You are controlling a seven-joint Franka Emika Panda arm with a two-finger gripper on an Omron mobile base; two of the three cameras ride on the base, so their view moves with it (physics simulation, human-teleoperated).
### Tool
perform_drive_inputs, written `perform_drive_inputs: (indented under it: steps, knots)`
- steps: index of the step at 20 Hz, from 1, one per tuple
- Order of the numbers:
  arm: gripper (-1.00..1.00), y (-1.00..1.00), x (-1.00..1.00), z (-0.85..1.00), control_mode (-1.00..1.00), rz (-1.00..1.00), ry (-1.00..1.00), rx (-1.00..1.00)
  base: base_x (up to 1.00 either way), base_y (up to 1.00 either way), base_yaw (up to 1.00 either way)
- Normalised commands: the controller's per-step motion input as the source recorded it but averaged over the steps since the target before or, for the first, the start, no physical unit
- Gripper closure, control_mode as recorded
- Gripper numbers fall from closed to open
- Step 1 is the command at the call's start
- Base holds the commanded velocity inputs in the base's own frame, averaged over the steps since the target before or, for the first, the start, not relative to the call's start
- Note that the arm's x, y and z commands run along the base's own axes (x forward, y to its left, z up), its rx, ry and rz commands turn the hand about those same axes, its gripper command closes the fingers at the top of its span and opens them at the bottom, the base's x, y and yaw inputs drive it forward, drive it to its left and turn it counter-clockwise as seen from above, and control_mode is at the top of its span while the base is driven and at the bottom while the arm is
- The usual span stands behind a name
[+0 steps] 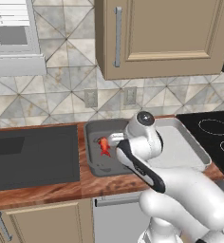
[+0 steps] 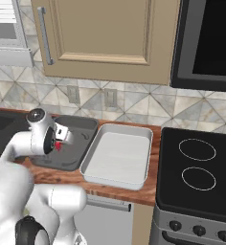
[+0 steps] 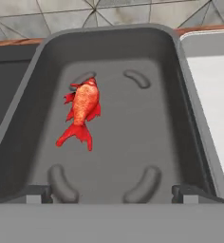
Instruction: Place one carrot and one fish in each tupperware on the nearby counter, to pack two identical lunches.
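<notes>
A red-orange fish [image 3: 82, 111] with fins and tail lies on the floor of the dark grey tupperware [image 3: 133, 123], towards its left side. My gripper [image 3: 113, 192] hangs over the near end of this tray, open, with its fingertips [image 3: 38, 192] wide apart and nothing between them. From the base, the fish [image 1: 104, 145] shows just left of my hand, inside the dark tupperware [image 1: 96, 163]. The light grey-white tupperware [image 2: 117, 158] stands right beside it, holding nothing. Both rest on the reddish-brown counter [image 1: 47, 190]. The carrots and the silver fish are out of view.
The black sink basin [image 1: 33, 156] lies left of the trays. The black glass stovetop [image 2: 201, 167] is to the right of the light tray. Wall cabinets [image 2: 105, 33] hang above, and the tiled backsplash has outlets [image 1: 129, 96].
</notes>
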Motion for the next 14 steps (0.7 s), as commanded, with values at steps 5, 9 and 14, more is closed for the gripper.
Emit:
perform_drive_inputs:
  steps: [5, 9, 14]
  knots:
    - [-1.00, -0.25, -0.98, 0.83, -1.00, -0.01, 0.00, -0.10, 0.00, 0.00, 0.00]
    - [-1.00, -0.28, -0.78, 0.89, -1.00, 0.00, -0.02, -0.09, 0.00, 0.00, 0.00]
    - [-1.00, -0.33, -0.64, 0.92, -1.00, 0.00, 0.00, -0.09, 0.00, 0.00, 0.00]
